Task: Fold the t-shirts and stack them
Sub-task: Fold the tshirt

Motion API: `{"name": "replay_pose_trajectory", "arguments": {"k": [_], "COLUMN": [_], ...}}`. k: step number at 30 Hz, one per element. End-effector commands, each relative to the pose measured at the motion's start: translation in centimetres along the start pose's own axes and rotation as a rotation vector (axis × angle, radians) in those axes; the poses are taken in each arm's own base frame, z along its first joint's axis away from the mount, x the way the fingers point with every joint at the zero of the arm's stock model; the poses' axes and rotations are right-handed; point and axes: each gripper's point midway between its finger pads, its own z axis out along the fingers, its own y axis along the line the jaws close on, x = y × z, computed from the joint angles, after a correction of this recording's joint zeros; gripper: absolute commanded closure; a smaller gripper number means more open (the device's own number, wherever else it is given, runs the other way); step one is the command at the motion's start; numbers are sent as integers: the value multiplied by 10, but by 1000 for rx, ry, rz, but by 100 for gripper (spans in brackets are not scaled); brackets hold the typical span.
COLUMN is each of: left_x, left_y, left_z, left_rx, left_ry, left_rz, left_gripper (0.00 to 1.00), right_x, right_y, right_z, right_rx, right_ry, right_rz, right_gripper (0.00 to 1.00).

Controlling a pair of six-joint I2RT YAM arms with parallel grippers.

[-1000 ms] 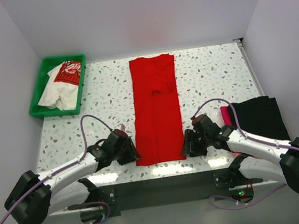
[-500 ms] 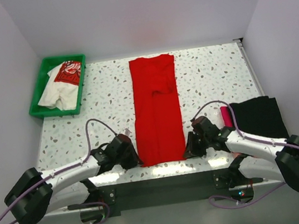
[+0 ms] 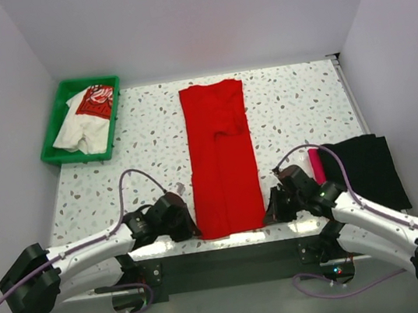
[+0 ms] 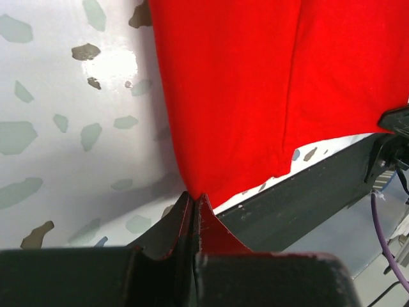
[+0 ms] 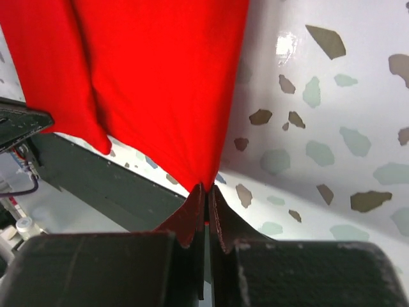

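A plain red t-shirt [image 3: 220,155] lies as a long folded strip down the middle of the table. My left gripper [image 3: 195,231] is shut on its near left corner, the cloth [image 4: 230,96] pinched between the fingertips [image 4: 193,199]. My right gripper [image 3: 270,215] is shut on the near right corner, the red cloth [image 5: 160,83] pulled up into its jaws [image 5: 206,188]. A white t-shirt with a red print [image 3: 87,118] lies crumpled in the green tray [image 3: 55,124]. Folded black [image 3: 364,169] and magenta [image 3: 315,162] t-shirts lie at the right.
The speckled table's near edge [image 3: 229,238] runs just under the shirt's hem, with the dark mounting frame [image 3: 226,268] below it. White walls close in the left, back and right sides.
Both grippers have slid in to the shirt's near corners and closed on them. The shirt's near hem has shifted slightly toward the table edge.
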Motion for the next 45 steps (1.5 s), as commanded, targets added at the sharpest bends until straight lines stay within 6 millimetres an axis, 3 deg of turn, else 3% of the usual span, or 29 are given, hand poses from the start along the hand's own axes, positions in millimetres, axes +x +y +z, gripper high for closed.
{"name": "replay_pose_trajectory", "arguments": {"k": [1,5,6,7,11,16,24,25,33,39,45], "left_x": [-13,-42,-56,-69,-115,-170,-248,-254,-309,-333,-343], "left_y": [-22,-46,-62,-64,-84,-91,-81,-80,-65,-61,-53], "left_z": [-10,-13,-18,-19,-18,-15,2,4,23,38,50], "left_rx": [41,43,63,50,73,60,1,0,-13,22,38], "left_ry": [-41,-98,-128,-160,-233,-325,-419,-423,-453,-430,-415], "left_rz": [37,104,114,125,98,43,-40,-47,-82,-85,-110], "left_gripper": [100,100,100,100,100,100,100,100,100,100,100], "right_x": [6,-24,-33,-43,-98,-162,-240,-250,-307,-326,-343], "right_y": [2,23,27,31,60,78,64,71,62,50,42], "right_z": [-13,-25,-27,-28,-38,-27,-4,-5,14,28,32], "right_rx": [-5,16,22,27,58,73,109,87,79,68,64], "right_ry": [23,-55,-84,-113,-267,-348,-396,-408,-432,-404,-402], "right_rz": [-35,-99,-109,-119,-155,-113,-5,-5,69,113,136], "right_gripper": [100,100,100,100,100,100,100,100,100,100,100]}}
